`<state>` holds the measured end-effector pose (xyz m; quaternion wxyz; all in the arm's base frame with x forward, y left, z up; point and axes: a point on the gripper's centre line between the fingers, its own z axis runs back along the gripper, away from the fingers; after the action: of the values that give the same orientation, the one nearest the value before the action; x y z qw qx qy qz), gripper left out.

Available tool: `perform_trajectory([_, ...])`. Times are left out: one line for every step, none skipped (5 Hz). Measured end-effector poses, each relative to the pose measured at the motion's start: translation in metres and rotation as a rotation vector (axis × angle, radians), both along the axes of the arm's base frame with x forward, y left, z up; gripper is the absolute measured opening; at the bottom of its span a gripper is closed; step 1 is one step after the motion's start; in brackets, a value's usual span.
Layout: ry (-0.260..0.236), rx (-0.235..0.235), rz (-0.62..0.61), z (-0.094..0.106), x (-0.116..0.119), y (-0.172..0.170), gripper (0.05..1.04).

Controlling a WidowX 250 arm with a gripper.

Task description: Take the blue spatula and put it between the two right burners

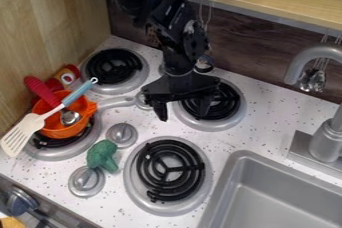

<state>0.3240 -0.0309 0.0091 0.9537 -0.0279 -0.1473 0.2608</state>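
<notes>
On the counter (pixel 113 207), the green broccoli (pixel 102 155) sits between two grey knobs (pixel 87 181). The blue-handled spatula (pixel 25 129) lies slanting across the orange pot (pixel 60 131). The claw (pixel 182 114) hangs open by a burner (pixel 234 114); beyond, perhaps a red bottle (pixel 72 69), its label (pixel 67 76) too small to read.

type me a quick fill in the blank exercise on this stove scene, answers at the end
The spatula lies across a pot coloured ______. The broccoli is in the gap ______ two grey knobs. The counter has ______ burners with black coils. The gripper has its fingers ______, not shut.

Missing words: orange; between; four; open
</notes>
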Motion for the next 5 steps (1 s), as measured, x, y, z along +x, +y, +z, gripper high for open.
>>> perform_trajectory([0.028, -0.002, 0.009, -0.009, -0.005, 0.0, 0.999])
perform_trajectory([0.008, -0.028, 0.08, -0.014, -0.008, 0.005, 0.999])
perform_trajectory([0.003, -0.007, 0.307, -0.014, -0.011, 0.014, 0.999])
perform_trajectory([-0.043, -0.007, 0.553, -0.012, -0.016, 0.02, 0.999])
perform_trajectory([-0.068, -0.007, 0.795, -0.008, -0.022, 0.031, 0.999])
